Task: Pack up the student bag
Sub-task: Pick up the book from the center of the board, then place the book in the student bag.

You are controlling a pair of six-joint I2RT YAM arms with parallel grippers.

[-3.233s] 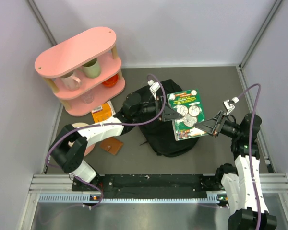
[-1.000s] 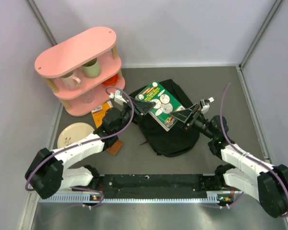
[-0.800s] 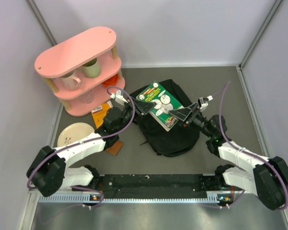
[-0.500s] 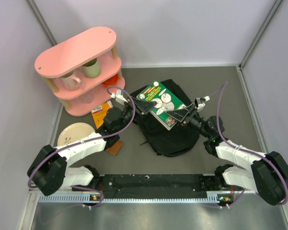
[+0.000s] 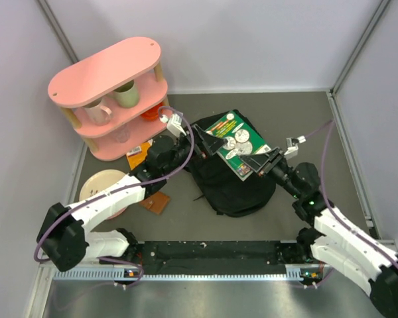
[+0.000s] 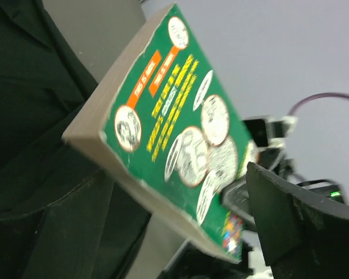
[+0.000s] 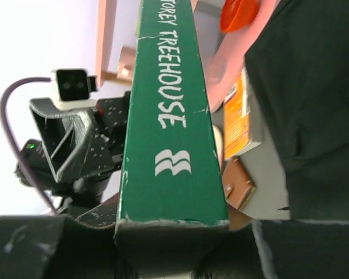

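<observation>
1 green book [image 5: 237, 141] clamped in right tool [image 5: 255, 164] over student bag [image 5: 229, 192]; left tool [image 5: 209, 144] spread wide.

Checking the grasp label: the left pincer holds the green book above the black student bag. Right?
Not quite: the right pincer holds the green book above the student bag; the left pincer stands open. The right wrist view shows the book's end between its fingers.

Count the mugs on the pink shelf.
2. A pale mug sits at the left of the pink shelf's middle level; a green mug stands right of it. More may hide under the top board.
</observation>
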